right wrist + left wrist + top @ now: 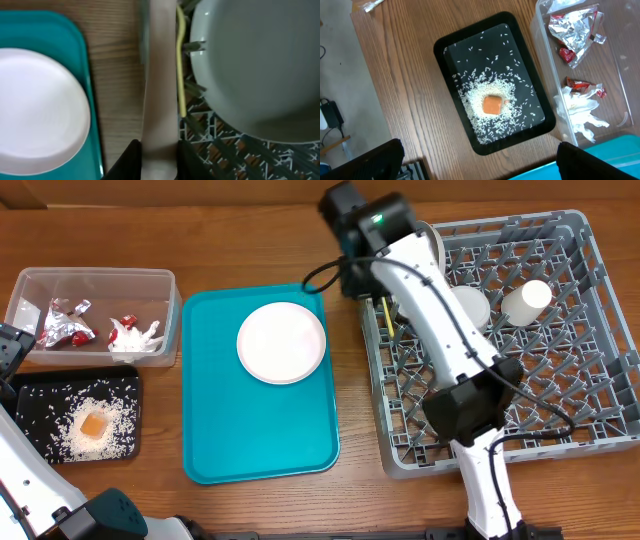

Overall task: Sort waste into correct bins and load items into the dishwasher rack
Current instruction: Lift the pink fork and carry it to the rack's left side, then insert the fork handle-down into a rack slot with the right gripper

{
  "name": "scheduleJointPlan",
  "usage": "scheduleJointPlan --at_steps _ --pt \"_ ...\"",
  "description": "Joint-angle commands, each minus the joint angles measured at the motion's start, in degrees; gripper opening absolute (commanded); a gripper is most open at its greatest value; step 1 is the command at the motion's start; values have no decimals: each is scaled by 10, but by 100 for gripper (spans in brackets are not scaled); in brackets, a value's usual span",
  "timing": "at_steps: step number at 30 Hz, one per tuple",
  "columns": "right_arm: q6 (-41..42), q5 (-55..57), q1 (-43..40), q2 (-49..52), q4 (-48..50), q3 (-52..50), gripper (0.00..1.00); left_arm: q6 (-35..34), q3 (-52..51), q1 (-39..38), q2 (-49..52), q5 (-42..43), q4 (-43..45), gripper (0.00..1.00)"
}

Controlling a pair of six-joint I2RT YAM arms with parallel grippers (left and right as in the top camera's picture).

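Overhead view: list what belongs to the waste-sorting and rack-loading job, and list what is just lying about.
Belongs to the job: clear tub, foil wrappers, napkin, black tray, rice, orange cube, white plate, rack, cup, yellow fork, grey plate.

Just lying about: teal tray, table.

The overhead camera looks straight down on the whole table (250,230), teal tray (260,430) central. The left wrist camera looks down on the black tray (465,50) left of it. The right wrist camera hangs much closer over the rack (225,150) rim right of it, both catching the teal tray's edge.
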Motion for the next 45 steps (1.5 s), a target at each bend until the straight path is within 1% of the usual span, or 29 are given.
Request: scheduleJointPlan --at_steps 1,6,11,16,23,25,31,32,36,37,38,39,40,45 --pt "-31 -49 -27 5 0 7 4 -7 2 0 -4 2 0 100" --pt "-53 -57 -48 5 0 -3 4 -7 2 0 -4 2 0 100" --pt "-119 -98 -59 5 0 -30 4 -7 2 0 -4 2 0 99" --pt "-121 -91 -70 5 0 -55 4 -7 2 0 -4 2 0 100" --pt "-121 -104 -89 5 4 -60 4 -7 2 0 -4 2 -1 100" --pt "-125 -107 -90 5 5 -60 5 -7 2 0 -4 2 0 100" --pt "-135 -118 -90 5 7 -60 14 -7 2 0 -4 2 -1 100" --pt "-135 -119 -90 5 7 -60 17 -7 2 0 -4 2 0 100" --pt "-135 -122 -90 5 7 -60 52 -7 2 0 -4 2 0 100" --pt "-133 -122 -90 5 7 -60 64 -7 2 0 -4 2 -1 100" --pt "-133 -122 -90 5 7 -60 73 -7 2 0 -4 2 -1 100" --pt "-133 -122 -90 5 7 -60 78 -7 2 0 -4 2 0 100" --pt "-133 -122 -90 5 7 -60 81 -7 2 0 -4 2 -1 100" --pt "-131 -126 -84 5 2 -56 81 -7 2 0 -4 2 -1 100"
